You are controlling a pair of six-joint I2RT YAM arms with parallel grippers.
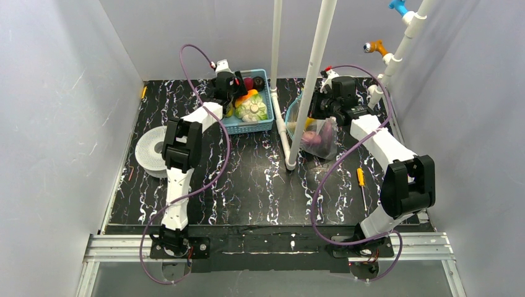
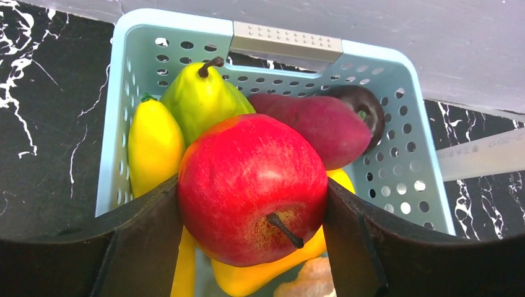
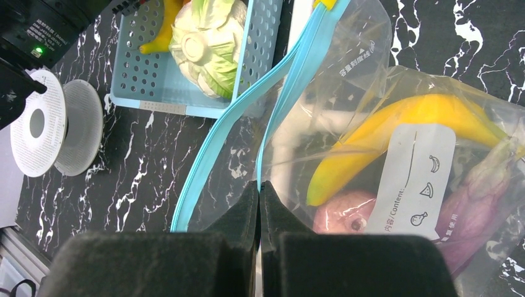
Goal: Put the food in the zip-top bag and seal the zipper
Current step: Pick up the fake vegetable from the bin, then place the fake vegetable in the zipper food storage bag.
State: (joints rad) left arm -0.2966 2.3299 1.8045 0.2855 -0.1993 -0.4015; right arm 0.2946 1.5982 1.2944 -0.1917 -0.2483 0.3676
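**Ops:** Where's the food right now?

**Me:** Split. My left end effector (image 2: 252,207) is clamped on the red apple (image 2: 252,185), one pad on each flank, over the light-blue basket (image 2: 402,167) at the far side of the surface (image 1: 260,179). A banana (image 3: 396,130) and a purple piece (image 3: 477,210) lie inside the zip-top bag (image 3: 371,80), right of the basket.

**Ops:** And your right?

**Me:** My right end effector (image 3: 260,192) is pressed together on one lip of the bag, right by the zipper (image 3: 235,124). The two teal strips run apart, so I judge the mouth open.

**Ops:** How will these handle?

**Me:** The apple looks hard, glossy and probably light. Being round, it could squirt out unless the pads sit across its widest part, as they do. The bag is thin, floppy film that I'd expect to slip and collapse. The strip looks like the stiffest bit, so I'd take hold there and pinch along it to seal.

**Ops:** What can't you see?

**Me:** From above, a white pipe (image 1: 312,80) crosses the bag, so I can't tell how wide the mouth gapes. The zipper's far end runs out of my right wrist view. A label (image 3: 415,179) hides part of the contents, and there's a pinkish round thing (image 3: 343,216) I can't name. I also can't tell whether the apple touches the pear (image 2: 201,102) behind it.
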